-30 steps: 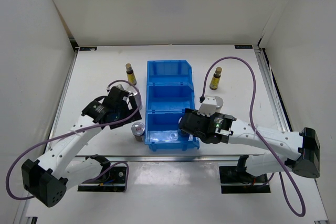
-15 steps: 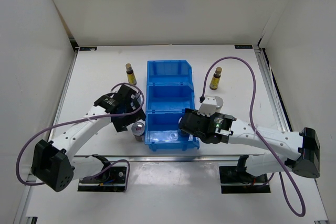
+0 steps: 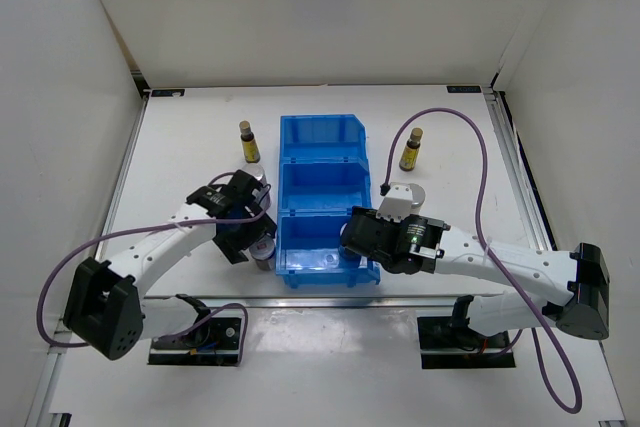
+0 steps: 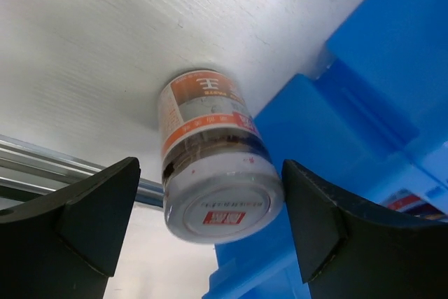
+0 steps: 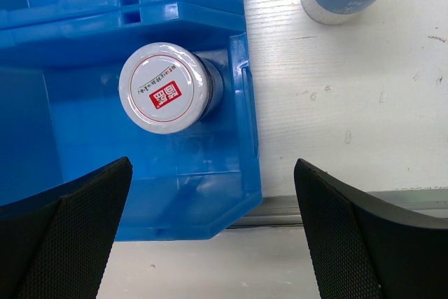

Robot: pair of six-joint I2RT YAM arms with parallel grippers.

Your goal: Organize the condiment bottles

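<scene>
A short silver jar with a red-marked lid [image 4: 213,173] stands on the table against the blue bin's near left corner, also in the top view [image 3: 264,248]. My left gripper [image 4: 210,225] is open around it, with a gap on each side; it shows in the top view [image 3: 254,236]. A second jar [image 5: 164,89] stands in the bin's near compartment. My right gripper [image 5: 213,232] is open and empty above the bin's near right corner [image 3: 352,237]. Two amber bottles [image 3: 247,140] [image 3: 410,149] stand either side of the bin. One white-blue cylinder [image 3: 405,197] stands right of the bin, another [image 3: 257,176] is half hidden by my left arm.
The blue three-compartment bin [image 3: 325,132] lies in the middle of the table; its far two compartments hold nothing. The metal rail at the table's near edge [image 5: 329,204] runs just below the bin. White walls enclose the table on three sides.
My left gripper has swung from beside the left white-blue cylinder toward me and now straddles the silver jar by the bin. The right arm has not moved.
</scene>
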